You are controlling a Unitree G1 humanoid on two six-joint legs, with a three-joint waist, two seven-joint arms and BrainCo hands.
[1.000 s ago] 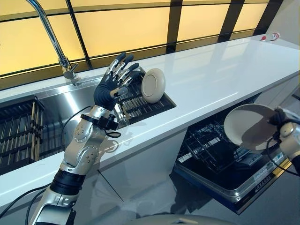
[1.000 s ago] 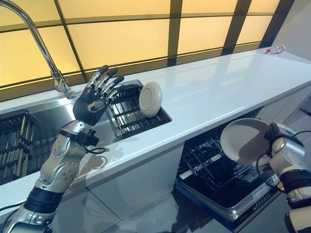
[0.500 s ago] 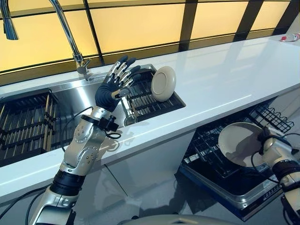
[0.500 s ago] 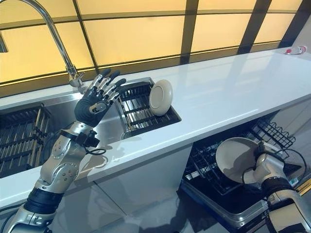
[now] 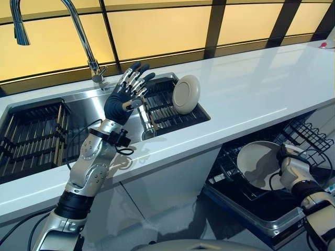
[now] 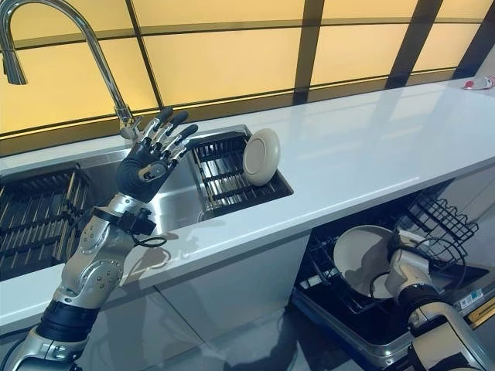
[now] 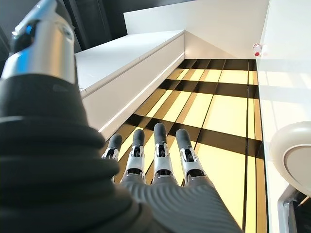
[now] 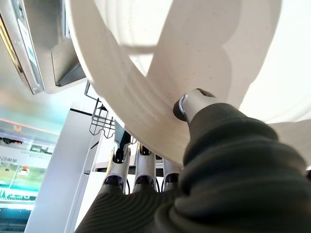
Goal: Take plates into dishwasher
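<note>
- Right hand [image 5: 291, 166] grips a cream plate [image 5: 259, 164] over the dishwasher rack [image 6: 433, 224], at four o'clock.
- Tilt it upright, slot it between tines, then release.
- Left hand [image 5: 125, 93], fingers spread and empty, waits by the second plate [image 5: 186, 94] at eleven o'clock.

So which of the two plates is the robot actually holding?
The plate down at the dishwasher rack, gripped by the right hand. The other plate stands untouched in the sink rack.

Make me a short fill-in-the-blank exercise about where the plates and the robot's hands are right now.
1. The right hand holds a cream round plate over the open ____ rack.
2. The second cream plate stands on edge in the dark rack in the ____.
3. The left hand, raised beside the sink, has its fingers ____.

Missing words: dishwasher; sink; open
</note>
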